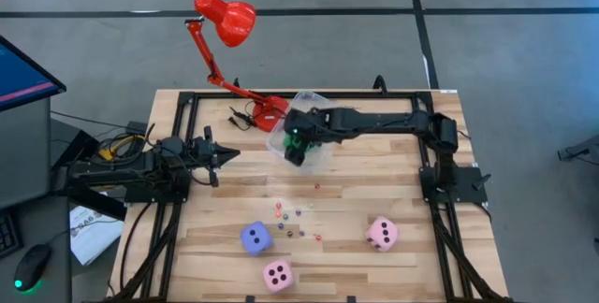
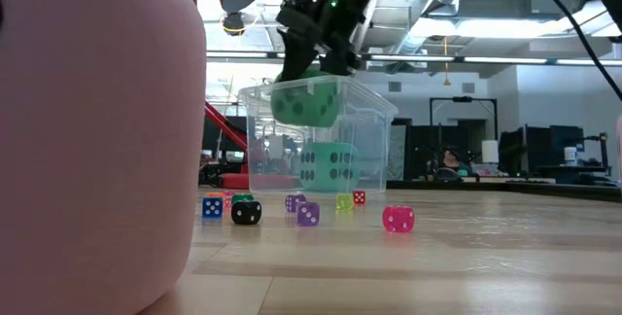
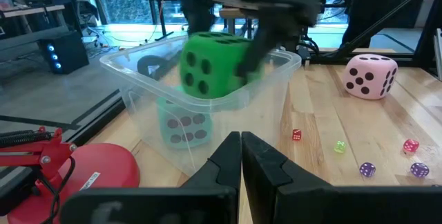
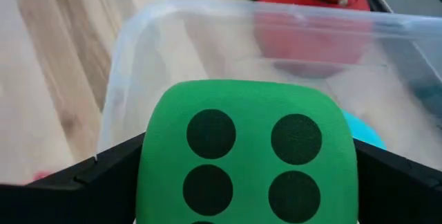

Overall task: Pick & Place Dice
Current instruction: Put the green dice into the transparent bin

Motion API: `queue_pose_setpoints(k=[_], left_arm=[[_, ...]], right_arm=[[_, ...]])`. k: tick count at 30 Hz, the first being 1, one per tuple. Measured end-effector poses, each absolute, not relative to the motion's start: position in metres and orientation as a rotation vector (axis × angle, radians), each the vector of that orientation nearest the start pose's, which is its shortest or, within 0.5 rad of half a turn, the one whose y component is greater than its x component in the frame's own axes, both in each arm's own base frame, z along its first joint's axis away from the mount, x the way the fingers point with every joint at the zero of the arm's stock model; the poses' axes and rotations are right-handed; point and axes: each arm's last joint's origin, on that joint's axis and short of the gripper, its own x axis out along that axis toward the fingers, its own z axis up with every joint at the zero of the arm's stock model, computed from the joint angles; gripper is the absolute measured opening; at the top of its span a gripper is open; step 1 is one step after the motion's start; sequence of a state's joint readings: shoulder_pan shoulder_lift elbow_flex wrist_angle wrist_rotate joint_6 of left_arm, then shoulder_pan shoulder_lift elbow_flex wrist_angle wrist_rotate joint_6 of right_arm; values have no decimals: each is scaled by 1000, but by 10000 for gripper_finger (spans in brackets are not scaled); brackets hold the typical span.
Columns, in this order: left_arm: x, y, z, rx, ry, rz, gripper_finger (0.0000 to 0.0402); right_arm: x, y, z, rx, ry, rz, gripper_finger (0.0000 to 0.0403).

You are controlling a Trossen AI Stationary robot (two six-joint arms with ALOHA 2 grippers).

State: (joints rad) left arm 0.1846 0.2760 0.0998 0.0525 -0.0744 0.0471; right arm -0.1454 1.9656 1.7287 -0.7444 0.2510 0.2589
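My right gripper [image 1: 298, 144] reaches from the table's right to the clear plastic tub [image 1: 307, 130] at the far middle and is shut on a green die [image 2: 306, 101], which sits at the tub's open top. A cyan die [image 2: 328, 166] rests on the tub's floor below it. A purple-blue die [image 1: 255, 238] and two pink dice [image 1: 277, 275] [image 1: 381, 233] sit on the near part of the table, with several tiny dice [image 1: 292, 217] scattered between them and the tub. My left gripper [image 1: 223, 156] waits shut at the left, touching nothing. My right gripper pinches the green die by two opposite sides [image 4: 148, 169], one dark finger [image 4: 114, 165] on each. The fingers come down from above at a slant. The die hangs at the height of the tub's rim [image 4: 276, 13], partly inside the opening and clear of the cyan die [image 4: 362, 131].
A red desk lamp [image 1: 227, 18] stands with its base [image 3: 69, 175] just left of the tub at the far edge, with cables beside it. Black frame rails [image 1: 178, 125] run along the table's left, far and right sides. One pink die [image 2: 87, 140] fills the low view's left.
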Motion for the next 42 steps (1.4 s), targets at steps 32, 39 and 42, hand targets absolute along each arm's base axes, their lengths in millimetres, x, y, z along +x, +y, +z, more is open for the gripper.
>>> queue_pose_setpoints(k=[32, 39, 42], left_arm=[[111, 23, 180, 40, 130, 256, 1], [111, 23, 182, -175, 80, 267, 1], [112, 23, 184, -192, 54, 266, 1]], right_arm=[[424, -76, 271, 39, 914, -434, 400], [424, -76, 271, 31, 916, -431, 400], [425, -76, 272, 22, 917, -426, 400]])
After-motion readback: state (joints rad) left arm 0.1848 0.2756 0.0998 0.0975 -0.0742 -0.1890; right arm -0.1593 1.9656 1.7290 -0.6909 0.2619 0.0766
